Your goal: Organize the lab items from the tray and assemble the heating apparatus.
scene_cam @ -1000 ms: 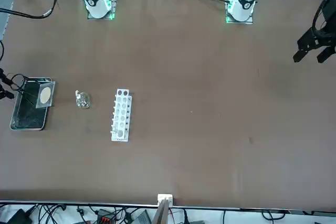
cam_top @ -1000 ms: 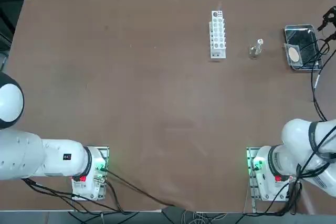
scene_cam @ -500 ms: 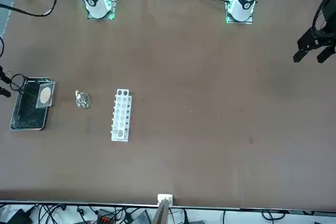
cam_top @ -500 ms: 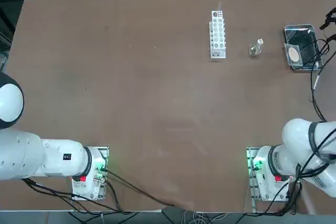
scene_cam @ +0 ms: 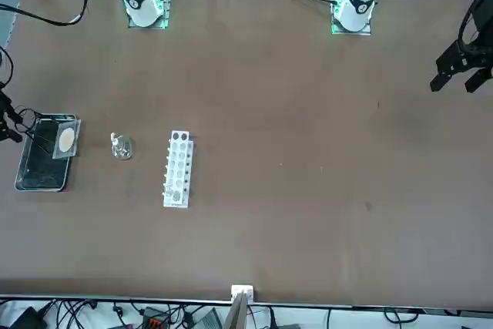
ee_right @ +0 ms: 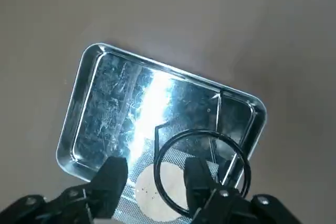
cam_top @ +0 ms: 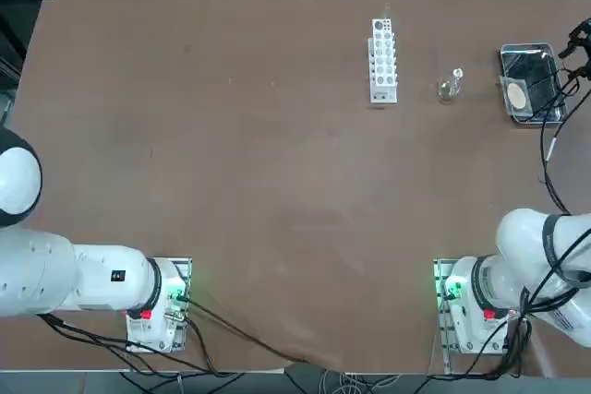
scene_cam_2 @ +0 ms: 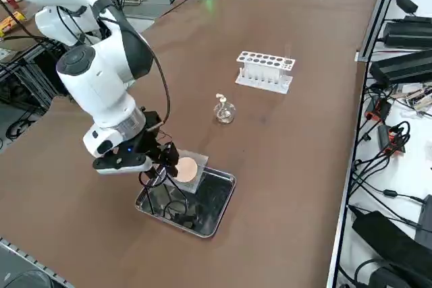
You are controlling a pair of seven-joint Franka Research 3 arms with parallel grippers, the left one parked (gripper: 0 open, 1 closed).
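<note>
The right gripper (ee_right: 152, 179) hangs over the near end of the tray (ee_right: 89, 103), which sits at the right-hand edge of the tabletop (cam_top: 231, 182) in the top view. Its two black fingers (ee_right: 113, 179) stand apart with a clear gap between them; whether they press on anything cannot be told from the wrist view.

In the wrist view the mesh (ee_right: 137, 167) lies in the tray end nearest the fingers, its tan disc showing in the gap between them. The tripod (ee_right: 229, 153) lies in the same end of the tray: its wire ring circles part of the disc, and one finger crosses in front of the ring. The ring thus lies partly between the fingers and partly outside one of them. Whether a finger touches the wire cannot be told. The tray's far end shows only its shiny floor.

In the side view the gripper (scene_cam_2: 158, 163) points down at the tray (scene_cam_2: 219, 217), at the corner where the mesh (scene_cam_2: 185, 168) rests tilted against the rim, and the tripod (scene_cam_2: 169, 200) shows as thin wire loops over the dark floor.

The burner (scene_cam_2: 224, 111) stands upright on the tabletop, apart from the tray, between it and the white rack (scene_cam_2: 264, 71). In the top view, rack (cam_top: 383, 60), burner (cam_top: 450, 86) and tray (cam_top: 506, 62) run in a row towards the right edge.
</note>
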